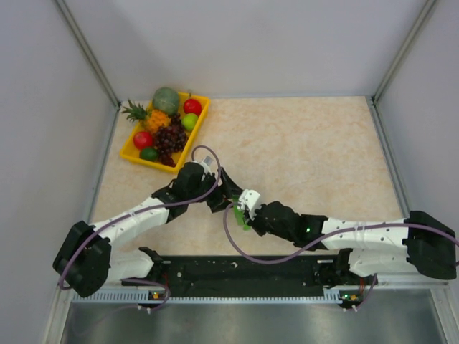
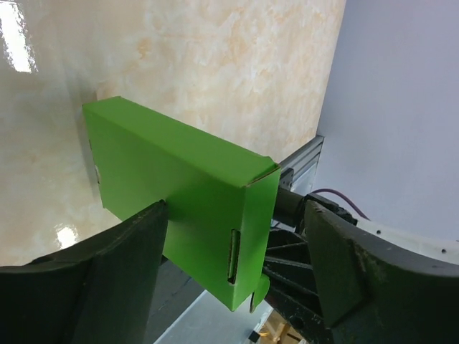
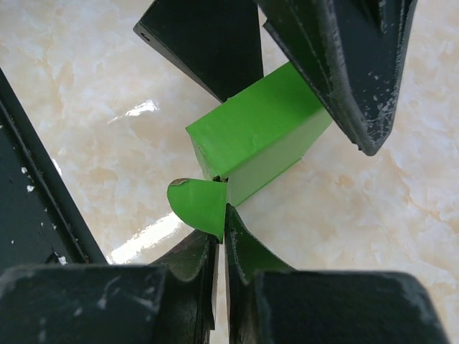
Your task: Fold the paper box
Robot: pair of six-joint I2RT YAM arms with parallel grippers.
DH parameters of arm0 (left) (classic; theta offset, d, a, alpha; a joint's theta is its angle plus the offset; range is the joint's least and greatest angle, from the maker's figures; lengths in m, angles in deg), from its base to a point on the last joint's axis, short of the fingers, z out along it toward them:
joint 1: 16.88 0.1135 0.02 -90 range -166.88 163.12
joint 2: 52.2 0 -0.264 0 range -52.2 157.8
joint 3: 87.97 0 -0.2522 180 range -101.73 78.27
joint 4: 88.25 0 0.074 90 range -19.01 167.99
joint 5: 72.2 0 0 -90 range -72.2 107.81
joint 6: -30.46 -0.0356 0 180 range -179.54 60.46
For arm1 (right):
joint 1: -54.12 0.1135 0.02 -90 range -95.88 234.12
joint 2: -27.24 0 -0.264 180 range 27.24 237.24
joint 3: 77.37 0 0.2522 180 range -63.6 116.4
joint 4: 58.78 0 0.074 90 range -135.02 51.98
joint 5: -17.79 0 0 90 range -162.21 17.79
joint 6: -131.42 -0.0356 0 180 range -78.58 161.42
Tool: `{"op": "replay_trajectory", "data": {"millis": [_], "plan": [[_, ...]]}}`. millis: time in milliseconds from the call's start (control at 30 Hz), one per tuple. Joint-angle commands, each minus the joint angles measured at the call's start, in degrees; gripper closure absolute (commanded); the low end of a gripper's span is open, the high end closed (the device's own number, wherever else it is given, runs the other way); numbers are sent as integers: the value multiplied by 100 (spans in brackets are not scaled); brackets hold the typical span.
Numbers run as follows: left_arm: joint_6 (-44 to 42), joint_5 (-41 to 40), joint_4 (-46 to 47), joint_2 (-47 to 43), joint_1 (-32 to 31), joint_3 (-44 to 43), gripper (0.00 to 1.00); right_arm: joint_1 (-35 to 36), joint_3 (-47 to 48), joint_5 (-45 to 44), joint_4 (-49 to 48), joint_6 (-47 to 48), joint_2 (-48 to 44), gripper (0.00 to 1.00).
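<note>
From above, the two arms meet over the bench just in from the middle of its near edge, with the paper box (image 1: 241, 217) a sliver of green between them. The yellow fruit tray (image 1: 130, 153) sits well apart in the far left corner.

From the left wrist, the left claw (image 2: 235, 215) stands wide, one jaw on each side of the box's near end and a gap showing on the right. The box's long axis runs away from this claw.

From the right wrist, the right claw (image 3: 222, 231) is pinched tight on the rounded end flap (image 3: 198, 204), so it holds the box by that tab. The box body lies straight ahead of it — the left claw's fingers (image 3: 208, 43) flank it beyond. My guess is that tucking the flap depends on the left claw, the better placed, steadying the body.
</note>
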Motion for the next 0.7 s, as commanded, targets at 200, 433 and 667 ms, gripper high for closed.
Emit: {"op": "replay_trajectory", "data": {"millis": [200,433,667], "plan": [[83,-10,874,-221,-196,210,42,139,176,-381,-389,-8,91,91],[108,-389,601,-380,-293,333,45,139,18,-373,-636,-131,13,75],[3,-503,566,-380,-302,316,57,95,-237,-180,-705,-535,-417,61]]}}
